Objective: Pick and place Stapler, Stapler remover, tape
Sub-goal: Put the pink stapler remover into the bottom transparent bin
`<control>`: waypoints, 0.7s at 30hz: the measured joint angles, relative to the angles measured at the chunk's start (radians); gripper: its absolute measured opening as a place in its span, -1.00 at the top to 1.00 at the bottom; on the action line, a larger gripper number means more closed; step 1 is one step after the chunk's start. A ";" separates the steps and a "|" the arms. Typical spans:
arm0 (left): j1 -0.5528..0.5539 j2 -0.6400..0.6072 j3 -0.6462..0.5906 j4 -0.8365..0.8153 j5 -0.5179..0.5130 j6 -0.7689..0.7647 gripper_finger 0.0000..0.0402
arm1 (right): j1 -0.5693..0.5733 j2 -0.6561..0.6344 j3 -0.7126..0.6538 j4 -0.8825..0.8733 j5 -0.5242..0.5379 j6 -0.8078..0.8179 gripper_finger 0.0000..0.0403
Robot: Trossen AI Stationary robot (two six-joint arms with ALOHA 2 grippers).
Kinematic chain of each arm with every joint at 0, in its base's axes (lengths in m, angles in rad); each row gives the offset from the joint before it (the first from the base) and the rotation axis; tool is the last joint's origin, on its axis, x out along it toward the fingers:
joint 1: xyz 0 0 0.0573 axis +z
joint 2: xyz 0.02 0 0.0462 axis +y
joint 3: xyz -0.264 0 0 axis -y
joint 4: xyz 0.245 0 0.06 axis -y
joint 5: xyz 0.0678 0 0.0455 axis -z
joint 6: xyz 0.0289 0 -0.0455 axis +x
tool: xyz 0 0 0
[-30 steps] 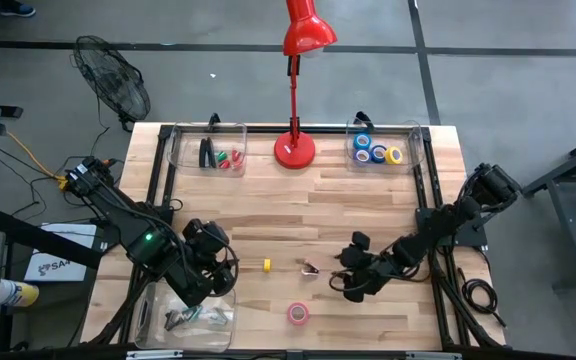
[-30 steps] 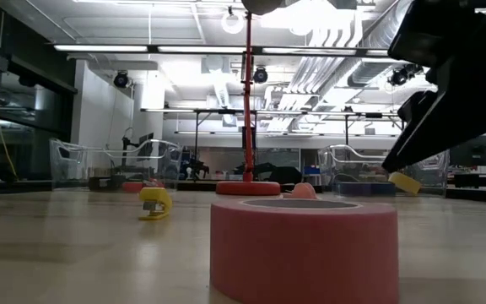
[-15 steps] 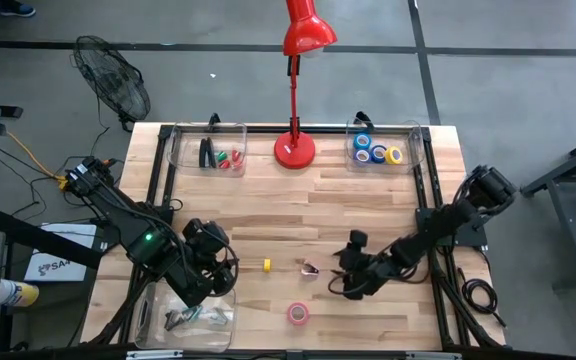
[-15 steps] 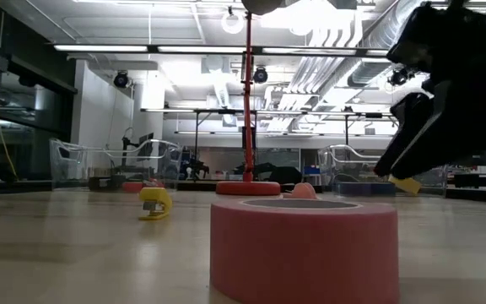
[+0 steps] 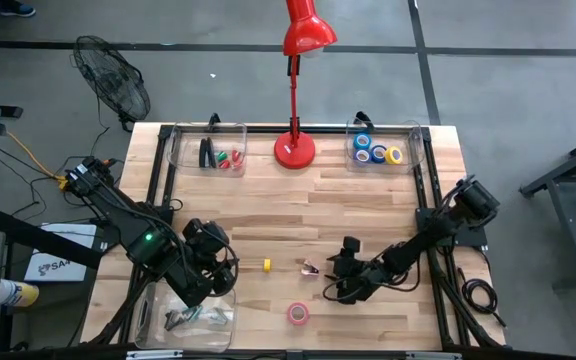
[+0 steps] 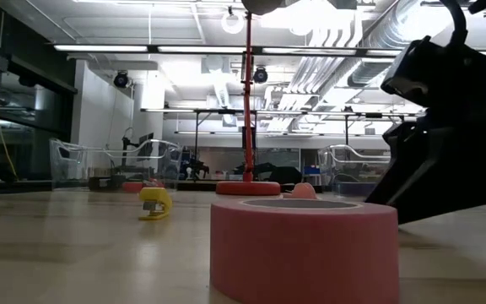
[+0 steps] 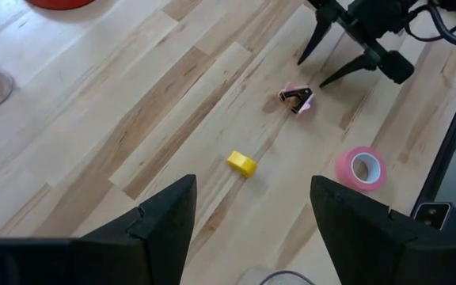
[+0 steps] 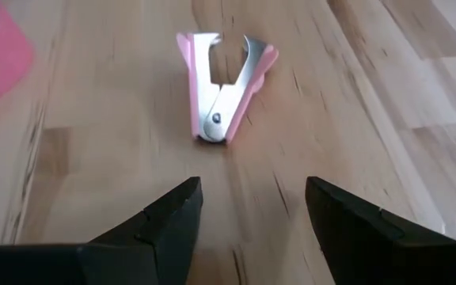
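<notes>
Tabletop's far right bin point(image 5: 420, 150) holds tape rolls point(image 5: 378, 152).

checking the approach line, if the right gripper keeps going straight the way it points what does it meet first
Most likely the pink staple remover. The right gripper, fingers open, points straight at it, with only bare table between. The pink tape roll lies off to the side.
</notes>
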 joint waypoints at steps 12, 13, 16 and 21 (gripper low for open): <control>0.000 0.000 0.000 0.002 -0.004 -0.004 -0.20 | -0.015 0.022 -0.001 0.088 -0.039 -0.136 -0.10; 0.000 0.000 0.000 0.002 -0.003 -0.004 -0.20 | -0.020 0.022 -0.001 0.094 -0.055 -0.142 -0.10; 0.000 0.000 0.000 0.002 -0.003 -0.006 -0.20 | -0.037 0.022 0.008 0.097 -0.094 -0.143 -0.11; 0.000 0.000 0.000 0.002 -0.003 -0.006 -0.20 | -0.060 0.026 0.042 0.086 -0.127 -0.134 -0.20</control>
